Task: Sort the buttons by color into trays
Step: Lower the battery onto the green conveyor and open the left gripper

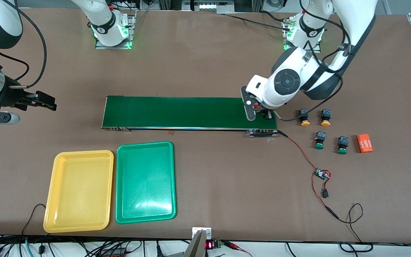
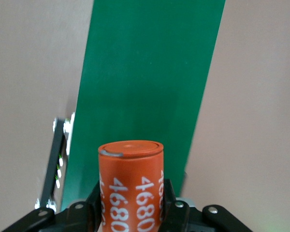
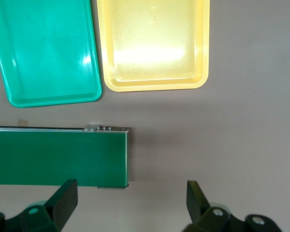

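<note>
A brown table (image 1: 205, 53) carries a long dark-green conveyor belt (image 1: 177, 112) across its middle. Nearer the front camera than the belt, toward the right arm's end, a yellow tray (image 1: 54, 192) and a green tray (image 1: 121, 185) lie side by side, almost touching, both holding nothing. Toward the left arm's end, four buttons stand apart from the belt: two with yellow caps (image 1: 304, 118) (image 1: 325, 117), and, nearer the camera, two with green caps (image 1: 320, 140) (image 1: 342, 145). An orange cylinder (image 1: 364, 143) lies beside the green pair. A red wire with a small circuit board (image 1: 321, 174) trails from the belt's end to the table's near edge.

The left gripper (image 2: 130, 212) hangs over the belt's end, clamped on a second orange cylinder marked 4680 (image 2: 130, 186). The right gripper (image 3: 130, 200), fingers spread wide and holding nothing, waits over bare table off the belt's other end.
</note>
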`<action>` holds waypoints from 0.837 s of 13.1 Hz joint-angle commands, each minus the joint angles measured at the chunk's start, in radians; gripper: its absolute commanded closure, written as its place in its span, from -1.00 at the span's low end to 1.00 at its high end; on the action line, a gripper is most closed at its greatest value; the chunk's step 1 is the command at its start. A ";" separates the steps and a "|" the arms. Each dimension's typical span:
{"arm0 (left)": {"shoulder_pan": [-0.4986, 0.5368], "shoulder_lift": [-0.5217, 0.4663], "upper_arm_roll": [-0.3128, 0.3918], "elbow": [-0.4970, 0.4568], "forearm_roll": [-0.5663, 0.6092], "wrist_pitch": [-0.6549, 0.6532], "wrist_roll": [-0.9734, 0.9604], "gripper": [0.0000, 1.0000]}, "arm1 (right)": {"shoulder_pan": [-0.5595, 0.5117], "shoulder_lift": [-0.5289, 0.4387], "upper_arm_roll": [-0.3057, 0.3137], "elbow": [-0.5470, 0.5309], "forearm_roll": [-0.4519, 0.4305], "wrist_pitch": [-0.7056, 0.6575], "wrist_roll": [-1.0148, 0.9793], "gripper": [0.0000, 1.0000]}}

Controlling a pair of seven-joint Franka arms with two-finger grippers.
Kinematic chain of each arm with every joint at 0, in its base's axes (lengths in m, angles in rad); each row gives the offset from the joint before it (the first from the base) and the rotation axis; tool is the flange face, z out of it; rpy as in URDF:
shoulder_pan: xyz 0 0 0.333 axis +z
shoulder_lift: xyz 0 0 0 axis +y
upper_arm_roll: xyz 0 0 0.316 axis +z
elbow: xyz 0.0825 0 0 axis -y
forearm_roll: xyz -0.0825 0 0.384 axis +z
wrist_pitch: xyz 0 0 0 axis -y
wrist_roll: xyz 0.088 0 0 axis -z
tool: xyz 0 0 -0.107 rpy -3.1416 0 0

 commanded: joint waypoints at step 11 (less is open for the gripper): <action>-0.006 0.124 0.005 -0.050 0.143 0.169 0.043 -1.00 | -0.015 -0.010 -0.007 0.048 -0.060 0.006 0.138 -1.00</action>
